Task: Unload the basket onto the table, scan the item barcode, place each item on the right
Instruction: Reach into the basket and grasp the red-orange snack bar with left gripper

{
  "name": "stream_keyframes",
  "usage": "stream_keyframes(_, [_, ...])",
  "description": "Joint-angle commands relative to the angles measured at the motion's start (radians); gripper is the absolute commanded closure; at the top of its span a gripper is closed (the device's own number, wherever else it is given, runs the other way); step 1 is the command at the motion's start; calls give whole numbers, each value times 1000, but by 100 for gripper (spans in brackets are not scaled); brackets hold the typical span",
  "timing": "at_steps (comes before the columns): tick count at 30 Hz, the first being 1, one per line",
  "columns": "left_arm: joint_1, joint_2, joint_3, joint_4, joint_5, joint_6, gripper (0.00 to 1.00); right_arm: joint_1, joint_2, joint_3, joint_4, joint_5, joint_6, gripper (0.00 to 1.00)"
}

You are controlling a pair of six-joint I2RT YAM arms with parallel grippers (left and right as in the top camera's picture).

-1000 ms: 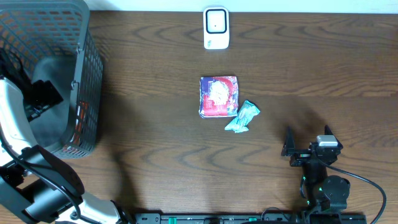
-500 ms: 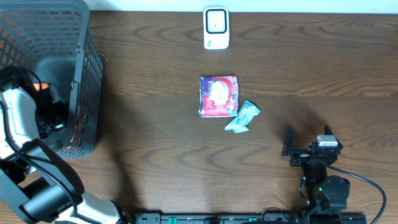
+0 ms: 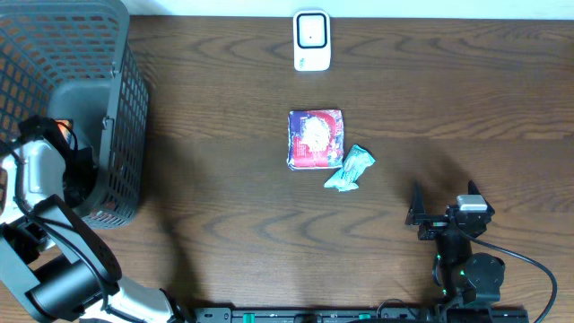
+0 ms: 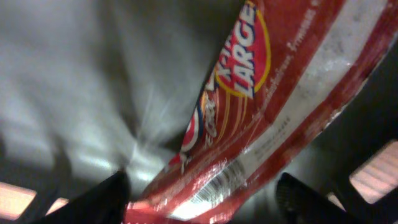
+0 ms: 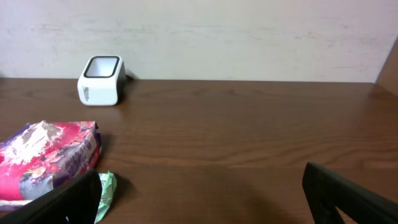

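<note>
Basket (image 3: 115,135) at the table's left edge holds the red packet (image 4: 267,106); left end effector (image 4: 205,190) straddles it, probably to lift it out, though I cannot tell whether it pinches. Right end effector (image 3: 444,205) rests spread near the front edge.

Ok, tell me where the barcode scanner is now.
Overhead, the barcode scanner stands centred at the far edge of the table, apart from the red and purple packet nearer the robot.
</note>
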State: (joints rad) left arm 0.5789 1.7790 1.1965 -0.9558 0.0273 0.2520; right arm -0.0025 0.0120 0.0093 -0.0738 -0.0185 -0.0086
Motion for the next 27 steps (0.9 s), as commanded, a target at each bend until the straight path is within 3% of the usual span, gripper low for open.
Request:
stream_keyframes(1, [-1,14,-47,48,-1,10,27,4,-5,-4,-1,5,-8,1])
stream_keyframes(2, [-2,14,-62,75,-1,10,28,4,-5,-4,-1,5,-8,1])
stream_keyframes(6, [-2,14,-106,167,-1,10,53,4,-5,-4,-1,5,-8,1])
stream_keyframes(10, [-2,14,-113,208,-1,9,71,4,-5,-4,-1,5,-8,1])
stream_keyframes(12, [-2,14,-108,231,-1,9,93,4,-5,-4,-1,5,-8,1])
stream_keyframes(17, [-2,-9,-43,252,-1,-57,93,4,-5,-4,-1,5,-8,1])
stream_keyframes(27, [-2,-209,235,309,64,-416,93,4,-5,-4,0,5,-8,1])
